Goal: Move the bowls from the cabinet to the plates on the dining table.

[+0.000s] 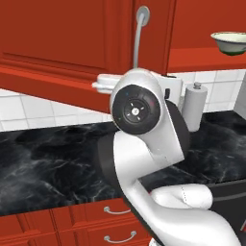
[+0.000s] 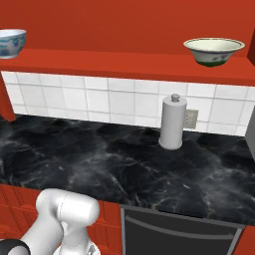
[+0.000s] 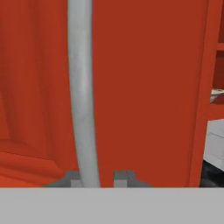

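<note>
Left base view: the white arm [image 1: 144, 158] fills the centre, reaching up to the red cabinet [image 1: 62, 43], whose door stands swung out toward the camera. One long silver handle [image 1: 138, 38] runs down that door at 12 o'clock. One bowl, the cream bowl [image 1: 230, 42] with a greenish tint, sits on the cabinet shelf at 2 o'clock. One paper-towel holder [image 1: 195, 105] stands upright on the black marble surface [image 1: 43, 163], just right of the arm. Two short drawer handles show on the red fronts at 6 o'clock.

Right base view: two bowls sit on the open cabinet shelf [image 2: 124, 62], well apart: the white bowl [image 2: 11, 43] with a bluish tint at 10 o'clock and the cream bowl at 1 o'clock. The paper-towel holder stands between them, lower, against the tiled wall.

Hand view: the pincer [image 3: 99, 178] is nearly closed around the silver handle, one dark fingertip [image 3: 72, 178] on each side of the bar, both touching or just beside it. The red door panel lies behind. A sliver of one bowl's rim peeks past the door edge at 3 o'clock.
</note>
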Robot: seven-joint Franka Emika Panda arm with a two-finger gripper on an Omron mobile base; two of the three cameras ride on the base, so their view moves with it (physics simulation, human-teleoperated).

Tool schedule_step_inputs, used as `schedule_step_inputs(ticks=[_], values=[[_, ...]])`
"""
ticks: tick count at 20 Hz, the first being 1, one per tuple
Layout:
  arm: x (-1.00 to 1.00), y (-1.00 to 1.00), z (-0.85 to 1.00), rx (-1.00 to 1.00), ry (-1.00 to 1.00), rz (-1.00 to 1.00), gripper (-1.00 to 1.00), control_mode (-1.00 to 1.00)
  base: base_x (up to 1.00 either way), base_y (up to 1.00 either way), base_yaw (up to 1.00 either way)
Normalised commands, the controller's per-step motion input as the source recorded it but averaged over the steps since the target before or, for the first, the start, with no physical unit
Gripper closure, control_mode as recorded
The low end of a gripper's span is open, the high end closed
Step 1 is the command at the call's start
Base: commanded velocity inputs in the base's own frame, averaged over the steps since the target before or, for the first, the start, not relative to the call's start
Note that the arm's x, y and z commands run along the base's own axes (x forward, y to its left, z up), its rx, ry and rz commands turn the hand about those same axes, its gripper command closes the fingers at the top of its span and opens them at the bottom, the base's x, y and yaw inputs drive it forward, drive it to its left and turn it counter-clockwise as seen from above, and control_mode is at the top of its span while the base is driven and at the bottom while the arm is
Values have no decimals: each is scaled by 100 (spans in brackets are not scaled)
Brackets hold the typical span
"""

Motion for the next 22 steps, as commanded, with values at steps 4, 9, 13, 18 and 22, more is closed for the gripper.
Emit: schedule_step_inputs(ticks=[4, 9, 13, 18, 22], values=[[-46, 20, 0, -2, 0, 0, -100, -100, 0, 0, 0], [-43, 16, 0, -1, 0, 4, -100, -100, 0, 0, 0], [-43, 11, 0, 0, -1, 5, -100, -100, 0, 0, 0], [-56, -12, 0, 0, -6, 9, -100, -100, 0, 0, 0], [-56, -29, 0, 0, -8, 13, -100, -100, 0, 0, 0]])
